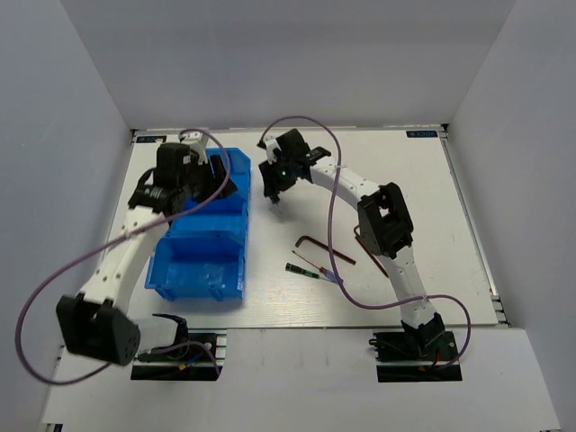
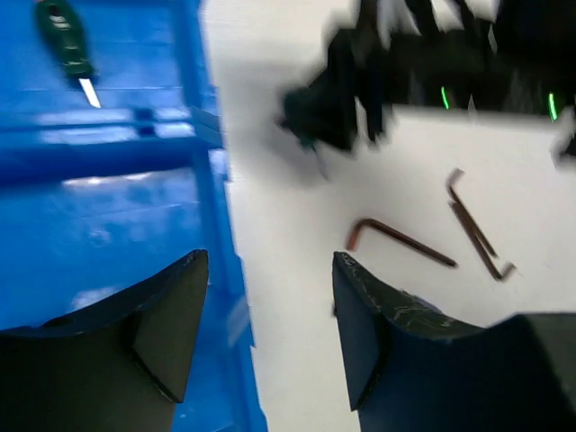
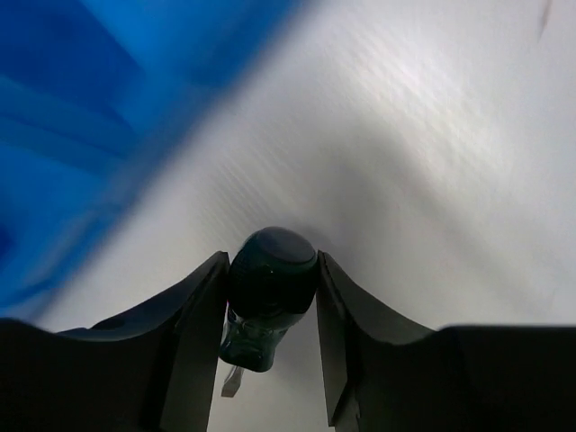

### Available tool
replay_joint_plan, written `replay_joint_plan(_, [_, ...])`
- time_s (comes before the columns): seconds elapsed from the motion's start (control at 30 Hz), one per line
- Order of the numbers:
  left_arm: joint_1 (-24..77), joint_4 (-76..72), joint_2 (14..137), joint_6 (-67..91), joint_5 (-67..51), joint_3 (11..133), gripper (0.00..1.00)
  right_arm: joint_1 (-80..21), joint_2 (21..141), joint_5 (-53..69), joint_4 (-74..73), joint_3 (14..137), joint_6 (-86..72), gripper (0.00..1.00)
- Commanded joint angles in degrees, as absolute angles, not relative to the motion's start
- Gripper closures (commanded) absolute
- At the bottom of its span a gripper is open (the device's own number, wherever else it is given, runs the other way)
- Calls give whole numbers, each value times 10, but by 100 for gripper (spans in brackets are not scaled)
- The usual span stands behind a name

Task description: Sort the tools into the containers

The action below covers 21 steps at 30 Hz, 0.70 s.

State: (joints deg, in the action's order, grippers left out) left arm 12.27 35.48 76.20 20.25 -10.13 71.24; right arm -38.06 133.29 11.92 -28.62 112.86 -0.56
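Observation:
Three joined blue bins (image 1: 202, 247) stand left of centre. My left gripper (image 1: 225, 184) is open and empty over the far bin's right wall; in the left wrist view (image 2: 270, 265) it straddles the bin wall (image 2: 202, 135). A stubby green screwdriver (image 2: 65, 40) lies in a bin. My right gripper (image 1: 273, 192) hangs just right of the bins, shut on the other stubby green screwdriver (image 3: 270, 283), blade pointing down, with the bin (image 3: 81, 108) at upper left. Three hex keys (image 2: 400, 241) (image 2: 477, 229) lie on the table (image 1: 326, 249). Two thin screwdrivers (image 1: 300, 269) (image 1: 329, 278) lie near them.
The white table (image 1: 414, 180) has raised edges and grey walls on three sides. The right arm's elbow (image 1: 385, 220) and purple cable (image 1: 333, 207) pass over the hex keys and thin screwdrivers. Two of the hex keys lie partly under that arm.

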Motion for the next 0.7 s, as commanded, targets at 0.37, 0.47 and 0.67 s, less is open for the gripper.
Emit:
replay_joint_plan(0.37, [131, 327, 491, 253, -179, 537, 31, -400, 1473, 318, 57, 1315, 107, 100])
replay_joint_plan(0.47, [131, 352, 486, 253, -169, 553, 31, -413, 1498, 254, 136, 1331, 115, 100])
replay_joint_plan(0.67, [131, 368, 475, 253, -179, 553, 30, -421, 1489, 250, 166, 1306, 106, 100])
